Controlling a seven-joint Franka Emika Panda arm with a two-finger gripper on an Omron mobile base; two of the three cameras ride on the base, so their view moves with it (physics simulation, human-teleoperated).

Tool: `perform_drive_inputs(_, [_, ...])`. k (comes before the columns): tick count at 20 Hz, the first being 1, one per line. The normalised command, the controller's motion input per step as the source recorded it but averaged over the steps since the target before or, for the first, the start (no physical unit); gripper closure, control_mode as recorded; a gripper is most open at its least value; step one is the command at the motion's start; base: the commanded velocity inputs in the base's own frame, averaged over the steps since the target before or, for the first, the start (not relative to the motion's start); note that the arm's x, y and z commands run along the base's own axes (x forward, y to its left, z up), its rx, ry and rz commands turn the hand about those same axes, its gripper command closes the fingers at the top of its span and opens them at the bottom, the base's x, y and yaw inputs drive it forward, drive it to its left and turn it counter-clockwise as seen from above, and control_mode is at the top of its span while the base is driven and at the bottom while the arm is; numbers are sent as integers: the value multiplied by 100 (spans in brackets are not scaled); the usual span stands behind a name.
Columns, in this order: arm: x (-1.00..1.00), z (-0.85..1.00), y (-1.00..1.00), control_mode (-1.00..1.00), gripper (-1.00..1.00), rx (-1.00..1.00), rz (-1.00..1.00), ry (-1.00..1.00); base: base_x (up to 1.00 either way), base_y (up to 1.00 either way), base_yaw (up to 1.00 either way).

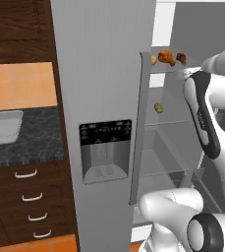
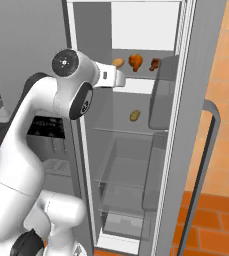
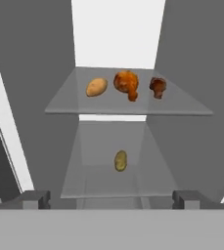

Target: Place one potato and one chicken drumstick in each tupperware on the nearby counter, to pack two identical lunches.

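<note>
Inside the open fridge, the upper glass shelf holds a yellow-orange potato (image 3: 97, 87), a bright orange-brown chicken drumstick (image 3: 127, 83) and a darker red-brown drumstick (image 3: 157, 86). An olive-tan potato (image 3: 121, 160) lies alone on the shelf below. My gripper (image 3: 111, 200) is open and holds nothing; it faces the shelves from in front of the fridge, well short of the food. The same food appears in the right base view: potato (image 2: 118, 62), drumstick (image 2: 135, 61), darker drumstick (image 2: 155, 64), lower potato (image 2: 134, 115). One pale tupperware (image 1: 3, 125) sits on the dark counter (image 1: 35, 140) at far left.
The closed grey fridge door with its dispenser (image 1: 105, 147) stands between the counter and the open compartment. The opened door (image 2: 206, 125) hangs on the right side. Brown drawers (image 1: 30, 197) sit under the counter. Glass shelves and bins fill the lower fridge (image 2: 126, 190).
</note>
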Motion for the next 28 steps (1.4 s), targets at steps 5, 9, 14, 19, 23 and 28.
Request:
perform_drive_inputs(5, [79, 0, -33, -100, -100, 13, 4, 7, 0, 0, 0])
perform_drive_inputs(9, [83, 0, -7, -100, -100, 9, 7, 22, 0, 0, 0])
perform_drive_inputs(14, [53, 0, -5, -100, -100, 1, 3, 7, 0, 0, 0])
perform_drive_inputs(19, [41, -22, -6, -100, -100, 0, 1, -2, 0, 0, 0])
perform_drive_inputs(23, [52, -46, -1, -100, -100, 0, 3, -6, 0, 0, 0])
perform_drive_inputs(28, [58, -19, -11, -100, -100, 0, 1, -12, 0, 0, 0])
